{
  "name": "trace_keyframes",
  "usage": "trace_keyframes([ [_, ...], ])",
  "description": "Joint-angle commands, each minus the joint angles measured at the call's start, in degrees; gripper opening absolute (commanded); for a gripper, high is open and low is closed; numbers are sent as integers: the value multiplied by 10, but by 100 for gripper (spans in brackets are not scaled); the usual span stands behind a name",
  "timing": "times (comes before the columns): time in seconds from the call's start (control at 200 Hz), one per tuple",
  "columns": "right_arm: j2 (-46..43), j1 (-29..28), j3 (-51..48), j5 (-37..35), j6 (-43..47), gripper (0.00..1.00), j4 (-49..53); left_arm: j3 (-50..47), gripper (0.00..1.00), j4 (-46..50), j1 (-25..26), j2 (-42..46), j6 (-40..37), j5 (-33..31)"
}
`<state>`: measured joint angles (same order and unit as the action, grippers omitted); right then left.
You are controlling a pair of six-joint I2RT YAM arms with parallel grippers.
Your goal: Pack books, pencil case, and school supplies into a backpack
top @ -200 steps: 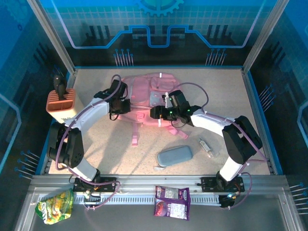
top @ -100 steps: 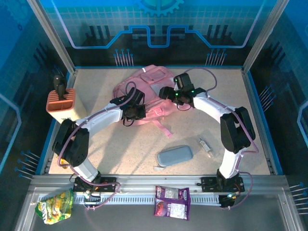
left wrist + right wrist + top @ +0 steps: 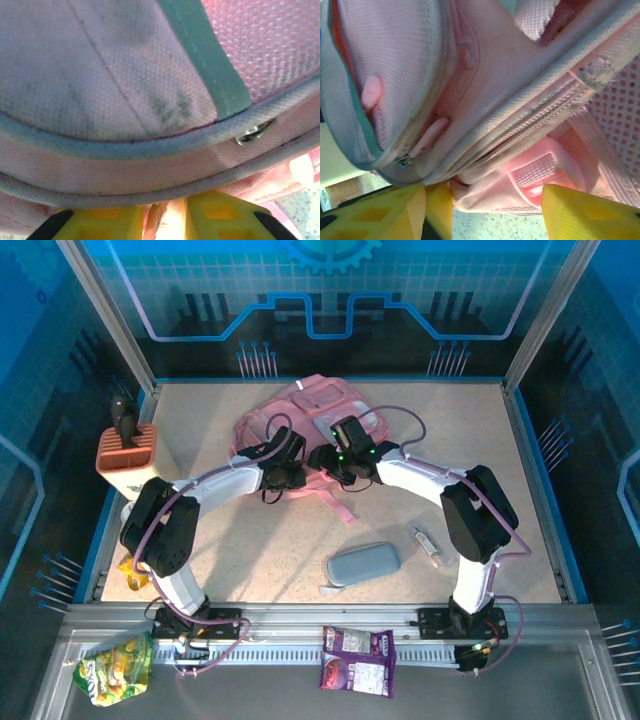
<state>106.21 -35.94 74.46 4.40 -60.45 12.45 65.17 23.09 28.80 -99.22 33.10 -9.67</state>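
The pink backpack (image 3: 318,403) lies bunched at the back middle of the table. My left gripper (image 3: 285,473) presses against its near edge. In the left wrist view the backpack (image 3: 125,75) looms close, and the left gripper (image 3: 165,220) stands narrowly open with a loose fold of pink fabric between the fingers. My right gripper (image 3: 333,460) sits just to the right. It is open (image 3: 492,212), straddling the backpack's (image 3: 495,100) lower edge and a pink buckle (image 3: 540,172). The grey-blue pencil case (image 3: 363,563) and a slim clear tube, the school supplies (image 3: 427,545), lie on the table. A yellow corner (image 3: 133,575), perhaps one of the books, peeks out by the left arm.
An orange-and-cream holder (image 3: 127,455) stands at the left edge. A green snack bag (image 3: 115,668) and a purple packet (image 3: 358,660) lie on the front rail. A loose pink strap (image 3: 338,505) trails toward the table's middle. Frame posts rise at the back corners.
Both grippers have come together at the backpack's near edge, the right one swinging down and left. The left jaws have parted slightly and the right jaws have narrowed. The backpack has turned.
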Motion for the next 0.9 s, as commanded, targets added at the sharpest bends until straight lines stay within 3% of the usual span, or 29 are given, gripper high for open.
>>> trace_keyframes([
  [0.0, -6, 2, 0, -15, -15, 61, -12, -13, 25, -63, 3, -17, -5, -33],
  [0.155, -13, 3, -14, -21, -34, 58, -22, -11, 17, -73, 7, -26, -8, -39],
  [0.29, -7, 2, -13, -22, -60, 56, -29, -14, 0, -61, 10, -16, -14, -59],
  [0.455, -1, -5, -12, -32, -82, 48, -55, -31, 0, -55, 11, 44, -19, -56],
  [0.695, 14, -18, -13, -45, -111, 47, -97, -71, 0, -74, 11, 116, -22, -9],
  [0.895, 17, -15, -6, -72, -82, 30, -103, -72, 0, -56, 22, 122, -35, -10],
])
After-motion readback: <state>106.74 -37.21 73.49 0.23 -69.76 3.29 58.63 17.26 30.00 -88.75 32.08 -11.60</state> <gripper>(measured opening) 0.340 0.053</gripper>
